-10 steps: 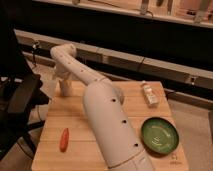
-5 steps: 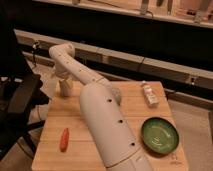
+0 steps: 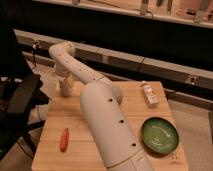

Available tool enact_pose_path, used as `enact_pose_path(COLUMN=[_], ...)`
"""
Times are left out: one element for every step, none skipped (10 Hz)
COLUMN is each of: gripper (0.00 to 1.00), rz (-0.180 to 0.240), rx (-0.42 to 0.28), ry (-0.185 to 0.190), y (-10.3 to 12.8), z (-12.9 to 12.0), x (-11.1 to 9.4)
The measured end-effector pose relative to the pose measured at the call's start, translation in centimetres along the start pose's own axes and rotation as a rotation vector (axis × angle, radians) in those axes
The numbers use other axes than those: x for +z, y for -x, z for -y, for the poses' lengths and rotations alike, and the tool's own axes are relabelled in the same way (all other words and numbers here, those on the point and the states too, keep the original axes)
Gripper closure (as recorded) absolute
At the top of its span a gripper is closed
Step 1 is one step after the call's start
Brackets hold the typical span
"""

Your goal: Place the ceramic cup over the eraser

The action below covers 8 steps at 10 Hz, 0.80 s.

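Nearest to us, the big white arm (image 3: pixel 107 125) rises from the counter's near edge and fills the middle of the wooden counter (image 3: pixel 80 155). To its left, by the near left corner, a small orange carrot-like piece (image 3: pixel 64 139) lies on the wood, apart from everything else. On the other side, close to the near right corner, the green bowl (image 3: pixel 160 135) sits flat. Farther back along the right edge there's a small white packet (image 3: pixel 149 94) near the far right corner. Now follow the arm: it bends back and left, elbowing up past the far left corner, then drops down to the gripper (image 3: pixel 65 86) at that far left corner. Right there under it is the ceramic cup (image 3: pixel 65 88), pale and upright near the left edge. Whether the jaws are apart or clamped on the cup, I cannot tell.
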<state>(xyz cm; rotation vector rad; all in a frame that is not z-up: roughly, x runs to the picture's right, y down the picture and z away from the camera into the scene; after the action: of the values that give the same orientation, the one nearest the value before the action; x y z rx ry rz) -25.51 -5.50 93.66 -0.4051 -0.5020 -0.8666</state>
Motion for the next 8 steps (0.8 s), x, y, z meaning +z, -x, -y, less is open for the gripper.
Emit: enact_pose_path(gripper=[0.2, 0.2, 0.2, 0.2, 0.2, 0.23, 0.3, 0.42], rz=[-0.001, -0.003, -0.005, -0.006, -0.004, 0.005, 0.009, 0.018], rx=[0.011, 0.024, 0.035, 0.043, 0.051, 0.05, 0.047, 0.038], ry=[-0.002, -0.002, -0.003, -0.003, 0.003, 0.009, 0.009, 0.012], y=[-0.3, -0.7, -1.0, -1.3, -1.5, -1.6, -1.5, -1.2], z=[-0.2, -0.3, -0.4, -0.5, -0.7, -0.6, -0.4, -0.1], x=[0.0, 0.1, 0.1, 0.2, 0.3, 0.8, 1.0, 1.3])
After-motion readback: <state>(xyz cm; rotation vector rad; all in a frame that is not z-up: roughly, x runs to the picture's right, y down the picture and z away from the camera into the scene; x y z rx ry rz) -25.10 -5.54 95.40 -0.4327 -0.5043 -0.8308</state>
